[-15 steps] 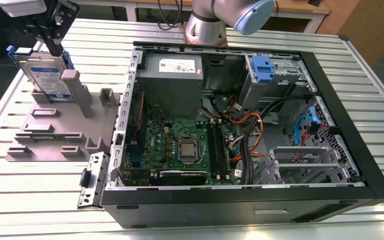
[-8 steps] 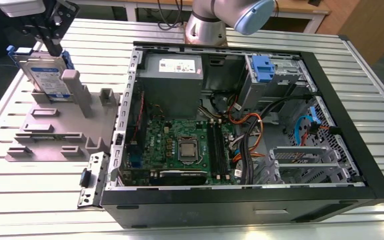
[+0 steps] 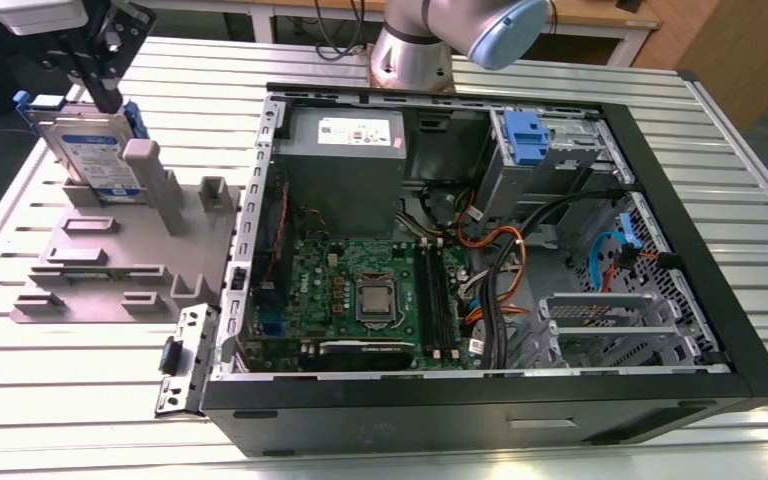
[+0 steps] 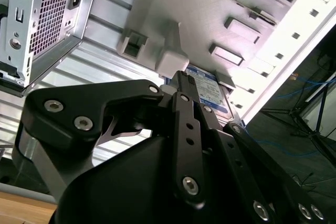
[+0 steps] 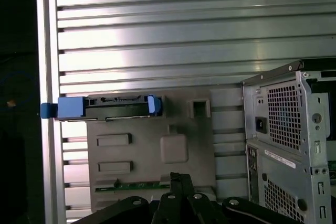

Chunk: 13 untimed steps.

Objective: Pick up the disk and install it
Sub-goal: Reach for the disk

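Exterior view: nearest the camera, the slatted metal tabletop (image 3: 77,400) carries an open computer case (image 3: 491,410) lying on its side, its black wall facing the viewer. Inside the case, the green motherboard (image 3: 357,290) occupies the near half, with a bundle of cables (image 3: 504,250) just beside it on the exterior view's right. Farther in, the grey power supply (image 3: 344,140) sits against the far wall. A bare blue bracket (image 3: 524,135) sits in the drive bay at the far right corner.

On the exterior view's left of the case, a grey fixture (image 3: 91,265) lies flat on the tabletop. The disk (image 3: 91,150) stands on edge in a slot at the far end of this fixture, framed by its blue carrier, label side facing the viewer.

The tool (image 3: 104,98) hangs over the far end of the fixture, its dark fingers overlapping the upper edge of the disk in this view. In both wrist views the fingers (image 5: 181,178) (image 4: 181,76) are drawn together with nothing between them. In the first wrist view the disk (image 5: 113,107) is seen edge-on, seated in the fixture and apart from the fingertips. In the second wrist view the disk label (image 4: 212,95) shows just past the fingertips.

Beyond the case, the arm base (image 3: 411,55) stands on the far side of the tabletop.
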Available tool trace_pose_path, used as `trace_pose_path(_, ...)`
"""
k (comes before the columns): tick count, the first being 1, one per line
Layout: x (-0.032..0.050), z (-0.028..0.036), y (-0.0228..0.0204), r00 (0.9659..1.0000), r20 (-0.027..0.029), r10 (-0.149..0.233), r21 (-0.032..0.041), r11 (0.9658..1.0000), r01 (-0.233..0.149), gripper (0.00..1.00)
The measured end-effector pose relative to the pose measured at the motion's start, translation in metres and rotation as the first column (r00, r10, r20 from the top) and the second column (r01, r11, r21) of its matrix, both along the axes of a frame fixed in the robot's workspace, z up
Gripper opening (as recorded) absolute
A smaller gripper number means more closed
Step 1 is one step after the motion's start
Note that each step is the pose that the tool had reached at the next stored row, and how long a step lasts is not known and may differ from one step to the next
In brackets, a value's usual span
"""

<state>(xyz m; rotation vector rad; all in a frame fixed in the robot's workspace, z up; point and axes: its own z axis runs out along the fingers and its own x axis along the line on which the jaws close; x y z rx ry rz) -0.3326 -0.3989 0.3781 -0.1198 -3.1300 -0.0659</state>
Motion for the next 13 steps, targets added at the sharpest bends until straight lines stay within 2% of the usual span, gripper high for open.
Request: trace_pose_path(13,-0.0036,-0.0013,0.0,1.0,-0.004,0.0,0.0,1.0,0.0,0.11)
